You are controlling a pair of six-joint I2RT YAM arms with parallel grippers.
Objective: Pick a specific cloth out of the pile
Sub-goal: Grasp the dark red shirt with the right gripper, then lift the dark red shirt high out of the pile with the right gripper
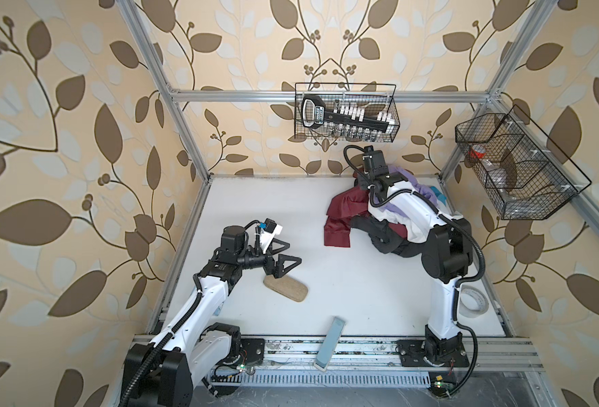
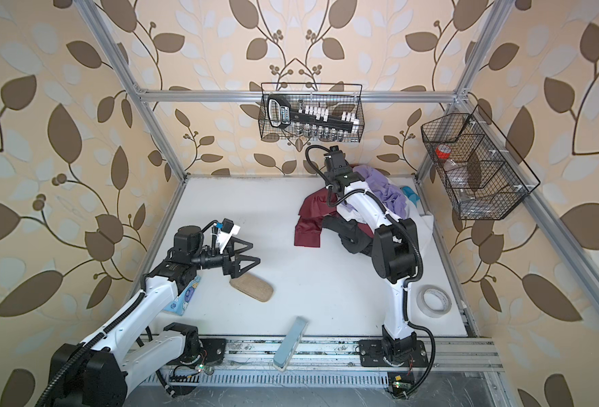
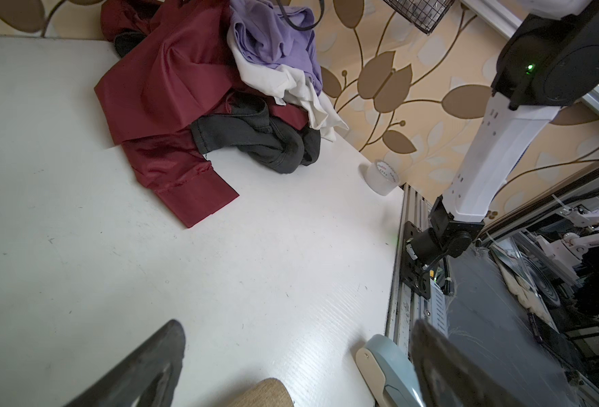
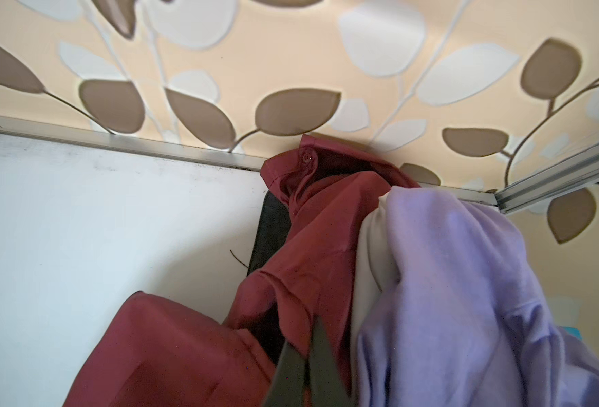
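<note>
My right gripper (image 4: pixel 308 334) has its fingers pressed together on a fold of the maroon shirt (image 4: pixel 291 275), which lies half under the clothes pile (image 2: pixel 382 190) at the back right of the table (image 1: pixel 273 218). I'd lift slowly toward open table, so the lavender garment (image 4: pixel 449 282) slides off. My left gripper (image 1: pixel 293 252) hangs spread, idle.

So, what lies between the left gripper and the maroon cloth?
Nothing: only bare white table between the left gripper and the maroon cloth, seen in both top views.
</note>
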